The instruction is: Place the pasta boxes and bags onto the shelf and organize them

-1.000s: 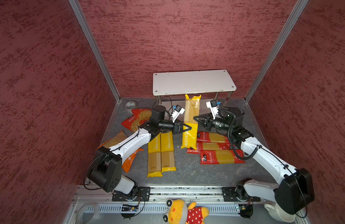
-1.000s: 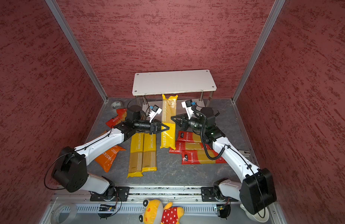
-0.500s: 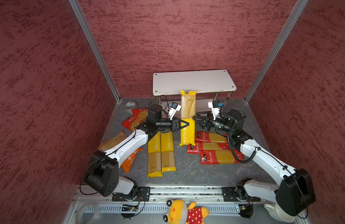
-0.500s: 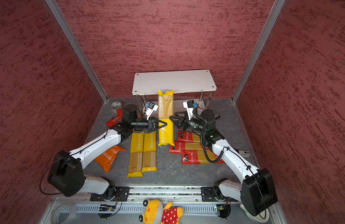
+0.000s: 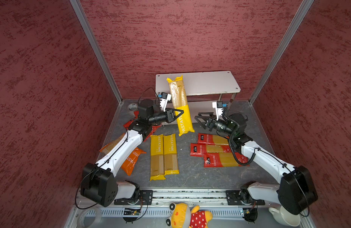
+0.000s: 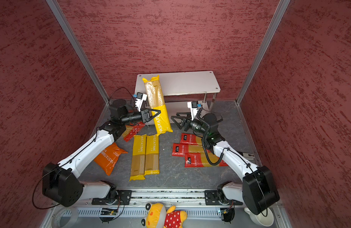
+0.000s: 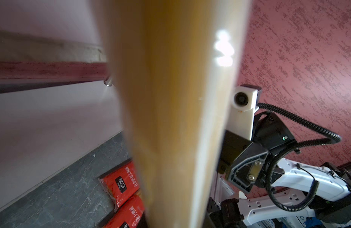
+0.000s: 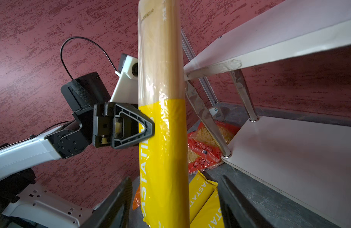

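Note:
My left gripper [image 5: 180, 114] is shut on a long yellow spaghetti pack [image 5: 179, 102], gripping it near its middle. The pack stands almost upright off the floor, and its top overlaps the white shelf [image 5: 210, 83] in both top views. It fills the left wrist view. My right gripper [image 5: 197, 116] is open, a short way to the right of the pack and apart from it. Two yellow packs [image 5: 163, 156] and three red packs [image 5: 214, 152] lie flat on the floor. An orange bag [image 5: 131, 160] and a red bag [image 6: 133, 130] lie beneath the left arm.
The shelf's lower board [image 8: 289, 158] and chrome legs [image 8: 206, 118] stand just behind the held pack. A plush toy [image 5: 188, 215], a white cup [image 5: 283, 215] and a tape roll [image 5: 89, 217] lie in front of the arm rail. Red walls close three sides.
The right gripper opened and let go of the yellow pack. The left gripper raised the pack and tilted it a little, nearer the shelf.

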Controlling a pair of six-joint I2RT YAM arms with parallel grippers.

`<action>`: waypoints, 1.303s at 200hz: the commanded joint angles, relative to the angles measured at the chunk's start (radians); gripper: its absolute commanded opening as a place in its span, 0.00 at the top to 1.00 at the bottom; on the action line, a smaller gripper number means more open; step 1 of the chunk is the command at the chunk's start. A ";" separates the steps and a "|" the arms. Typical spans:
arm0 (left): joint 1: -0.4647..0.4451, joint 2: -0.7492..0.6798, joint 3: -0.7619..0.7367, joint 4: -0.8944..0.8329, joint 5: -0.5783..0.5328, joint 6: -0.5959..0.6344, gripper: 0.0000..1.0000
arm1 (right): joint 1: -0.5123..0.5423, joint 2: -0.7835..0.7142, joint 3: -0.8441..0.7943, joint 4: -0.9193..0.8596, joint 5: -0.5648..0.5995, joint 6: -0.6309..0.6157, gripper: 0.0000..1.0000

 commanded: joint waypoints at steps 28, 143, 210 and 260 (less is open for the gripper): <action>0.100 0.062 0.241 0.005 0.088 -0.089 1.00 | 0.037 0.098 0.076 0.149 -0.021 0.126 0.29; 0.158 0.243 0.413 0.091 0.268 -0.297 0.97 | 0.115 0.334 0.279 0.316 -0.086 0.342 0.49; 0.181 0.317 0.502 -0.037 0.238 -0.297 0.78 | 0.120 0.359 0.301 0.428 0.007 0.482 0.89; 0.216 0.344 0.543 -0.094 0.188 -0.354 0.49 | 0.145 0.398 0.315 0.585 0.204 0.710 0.98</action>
